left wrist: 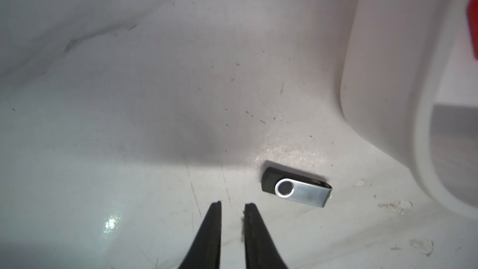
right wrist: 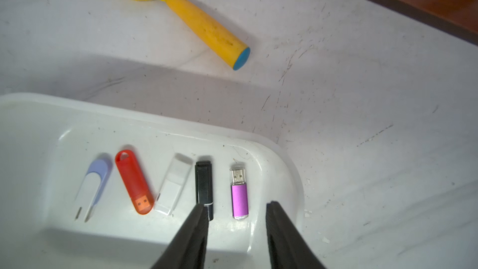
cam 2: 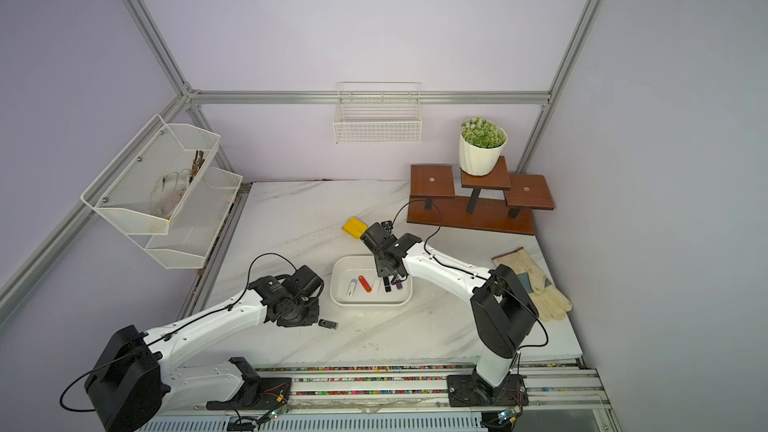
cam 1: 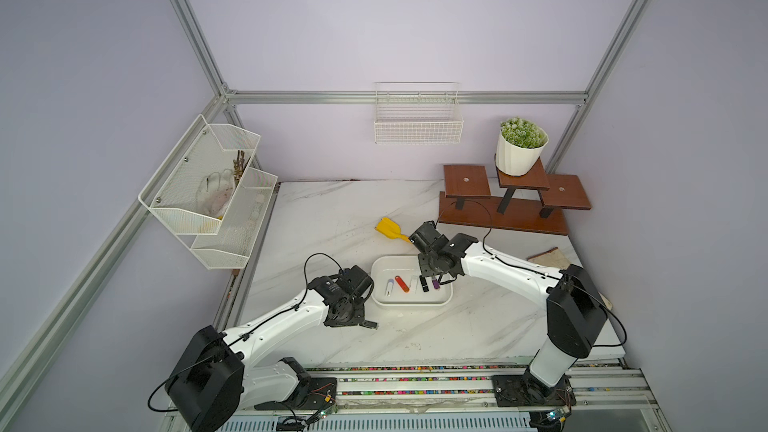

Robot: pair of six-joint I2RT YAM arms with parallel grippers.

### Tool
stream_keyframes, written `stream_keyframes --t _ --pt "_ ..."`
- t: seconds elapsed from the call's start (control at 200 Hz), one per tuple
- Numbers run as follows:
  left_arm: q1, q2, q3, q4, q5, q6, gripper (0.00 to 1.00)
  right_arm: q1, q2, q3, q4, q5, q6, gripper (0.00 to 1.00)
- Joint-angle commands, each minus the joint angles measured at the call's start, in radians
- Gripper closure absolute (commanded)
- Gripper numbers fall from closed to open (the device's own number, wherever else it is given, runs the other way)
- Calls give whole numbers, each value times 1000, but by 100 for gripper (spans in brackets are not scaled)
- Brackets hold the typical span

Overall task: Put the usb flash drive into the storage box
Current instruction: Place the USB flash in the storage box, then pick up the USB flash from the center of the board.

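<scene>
While the left gripper (left wrist: 232, 204) hangs low over the marble table (left wrist: 129, 99) with its two black fingers drawn almost together, only a thin slit between the tips and nothing caught in it, the usb flash drive (left wrist: 297, 188), black with a silver swivel cover, lies flat on the table just beside those tips. It is outside the storage box (left wrist: 375, 73), near one rounded corner of its wall but not touching it. In a top view the same drive shows as a small dark bar on the table between the left wrist and the box's front rim. The right gripper (right wrist: 236, 203) is over the box's right end with its fingers well apart and gripping nothing. Five other drives lie side by side on the box floor: a lavender-and-white drive (right wrist: 93, 185), a red drive (right wrist: 133, 179), a clear drive (right wrist: 174, 185), a black drive (right wrist: 204, 183) and a purple drive (right wrist: 239, 194). The purple one shows in the gap between the right fingers. Beyond the box lies a yellow scoop (right wrist: 204, 24).
</scene>
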Motion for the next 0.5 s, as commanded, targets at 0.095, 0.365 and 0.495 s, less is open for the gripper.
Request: stream_keyframes --t 0.095,0.365,0.495 --pt "0 167 51 114 -17 27 100 0 -85 11 -68 36 5 60" --pt "1 178 74 178 -47 44 100 0 -116 -5 -81 30 18 60" --pt "1 207 59 207 -11 37 100 0 -121 -3 -87 33 16 60"
